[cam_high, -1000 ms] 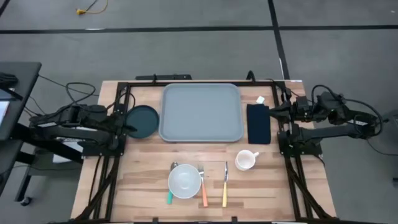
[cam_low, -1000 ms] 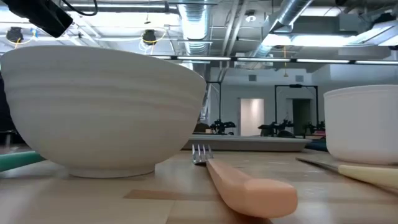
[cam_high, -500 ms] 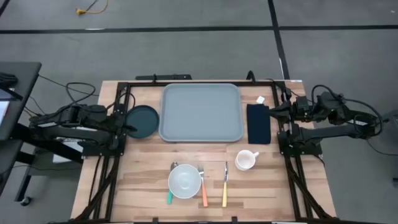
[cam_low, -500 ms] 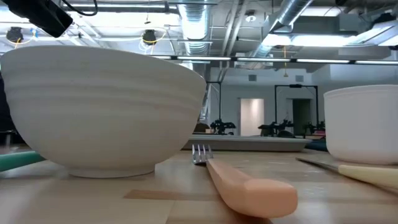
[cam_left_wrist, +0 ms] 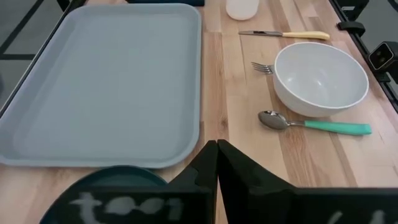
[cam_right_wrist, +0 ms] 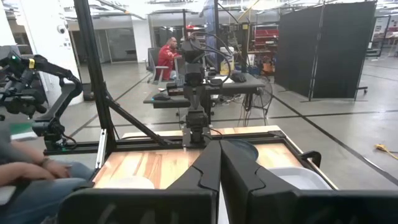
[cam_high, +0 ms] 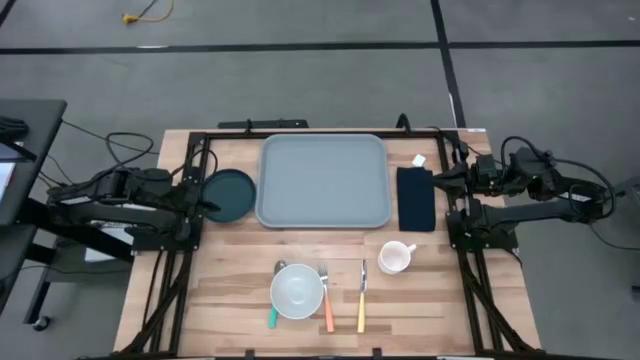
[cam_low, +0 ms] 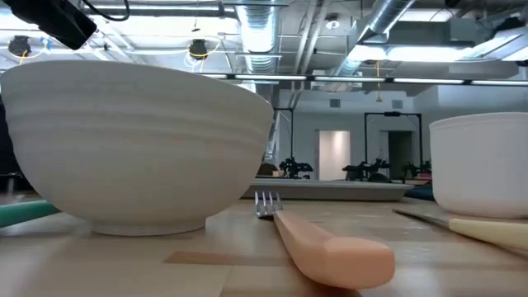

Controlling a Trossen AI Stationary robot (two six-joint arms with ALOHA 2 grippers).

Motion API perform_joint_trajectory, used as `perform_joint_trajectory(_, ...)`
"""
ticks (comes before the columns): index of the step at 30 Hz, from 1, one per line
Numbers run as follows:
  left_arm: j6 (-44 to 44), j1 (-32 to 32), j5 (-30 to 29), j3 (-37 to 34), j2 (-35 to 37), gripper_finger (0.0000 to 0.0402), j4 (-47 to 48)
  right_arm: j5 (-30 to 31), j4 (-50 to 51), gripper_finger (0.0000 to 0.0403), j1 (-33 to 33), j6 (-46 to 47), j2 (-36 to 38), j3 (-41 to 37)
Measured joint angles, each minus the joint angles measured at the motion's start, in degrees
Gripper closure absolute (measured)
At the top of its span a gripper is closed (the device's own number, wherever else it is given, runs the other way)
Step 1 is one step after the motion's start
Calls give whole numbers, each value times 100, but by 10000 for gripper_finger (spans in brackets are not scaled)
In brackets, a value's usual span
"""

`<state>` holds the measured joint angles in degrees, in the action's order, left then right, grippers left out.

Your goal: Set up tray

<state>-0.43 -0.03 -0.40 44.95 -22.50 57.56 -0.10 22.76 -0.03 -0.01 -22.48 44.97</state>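
Note:
The pale grey-blue tray [cam_high: 323, 181] lies flat at the table's far middle, with nothing on it; it also shows in the left wrist view [cam_left_wrist: 106, 81]. A dark teal plate [cam_high: 228, 195] sits to its left, a black napkin [cam_high: 415, 198] to its right. Nearer lie a white bowl [cam_high: 297, 290], a white cup [cam_high: 395, 258], a teal-handled spoon [cam_left_wrist: 314, 124], an orange-handled fork [cam_high: 327, 305] and a yellow-handled knife [cam_high: 361, 300]. My left gripper [cam_left_wrist: 216, 149] hovers shut over the plate at the table's left edge. My right gripper [cam_right_wrist: 219, 146] waits shut at the right edge beside the napkin.
A black frame [cam_high: 275, 126] borders the table on the far side and both flanks. Bare wood lies between the tray and the dishes at the near edge. A small white item [cam_high: 419, 160] sits by the napkin's far end. People [cam_right_wrist: 168, 53] show in the room beyond.

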Motion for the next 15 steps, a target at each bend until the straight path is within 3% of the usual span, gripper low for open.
perform_joint_trajectory(15, 35, 1, -1, 0, 1, 401, 2, 1, -2, 403, 0, 1, 0, 0)
